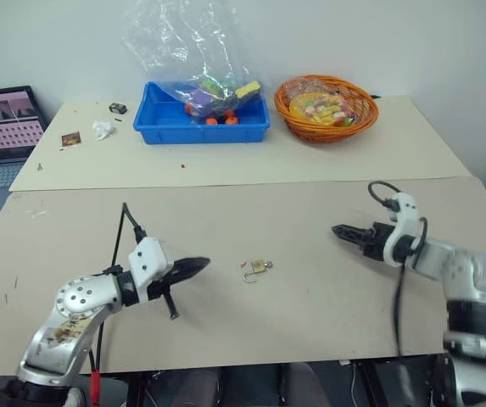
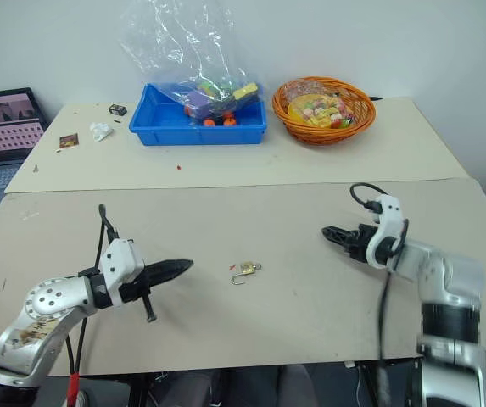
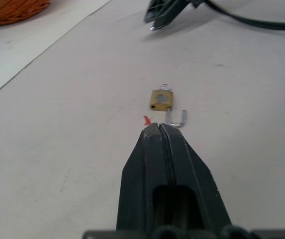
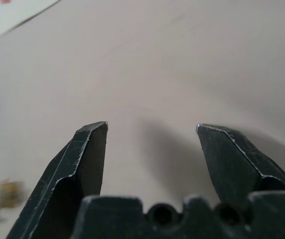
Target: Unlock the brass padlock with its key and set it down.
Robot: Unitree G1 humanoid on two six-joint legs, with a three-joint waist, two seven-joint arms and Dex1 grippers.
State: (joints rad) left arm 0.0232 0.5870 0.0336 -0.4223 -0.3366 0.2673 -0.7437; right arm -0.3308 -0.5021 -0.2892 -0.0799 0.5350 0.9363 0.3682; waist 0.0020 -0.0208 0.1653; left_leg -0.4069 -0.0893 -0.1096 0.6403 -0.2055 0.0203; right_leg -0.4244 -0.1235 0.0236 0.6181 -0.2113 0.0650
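- The brass padlock point(image 1: 260, 266) lies flat on the near table point(image 1: 310, 322), roughly midway between its left and right edges and closer to its front edge than to its back edge.
- Its silvery shackle point(image 3: 176, 118) stands swung out of the body, a U shape resting on the tabletop on the side facing the left gripper.
- A small silvery ring-like piece, apparently the key point(image 3: 165, 87), shows at the far end of the padlock body; it is too small to say whether it sits in the lock.
- The left gripper point(image 1: 202, 264) hovers near the padlock on its left, fingers pressed together with nothing between them, tips pointing at the lock but apart from it.
- The right gripper point(image 1: 339, 231) is well apart from the padlock toward the table's right edge, its fingers spread and empty above bare tabletop.
- On the far table point(image 1: 378, 153), a blue bin point(image 1: 162, 125) with a clear plastic bag point(image 1: 179, 42) of toys stands near the back edge, an orange basket point(image 1: 327, 127) just beside it to the right.
- A laptop point(image 1: 1, 136) stands off that table's left edge.
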